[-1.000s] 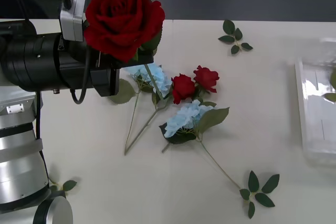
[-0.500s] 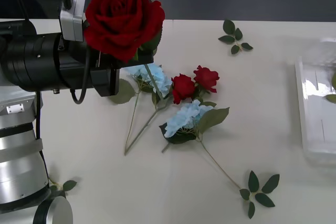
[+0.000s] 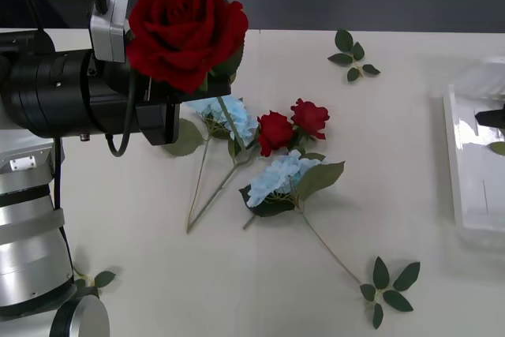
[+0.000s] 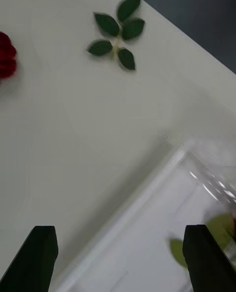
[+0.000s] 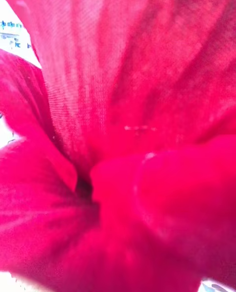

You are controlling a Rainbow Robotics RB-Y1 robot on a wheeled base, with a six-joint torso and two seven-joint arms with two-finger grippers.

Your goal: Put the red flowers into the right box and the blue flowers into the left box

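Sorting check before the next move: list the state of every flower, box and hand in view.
Left hand: shut on the held red rose.
held red rose: raised off the table.
Two red roses: lying on the table, unboxed.
Two blue flowers: lying on the table, unboxed.
Right box: on the table, green leaves inside.
Right hand: open, above the right box's rim.

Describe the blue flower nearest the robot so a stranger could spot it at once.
Start at the pair of small red roses lying mid-table. Just below them, toward the robot, lies a pale blue flower on dark leaves, its thin stem running toward a loose leaf sprig. The other blue flower lies partly under the left arm's raised rose.
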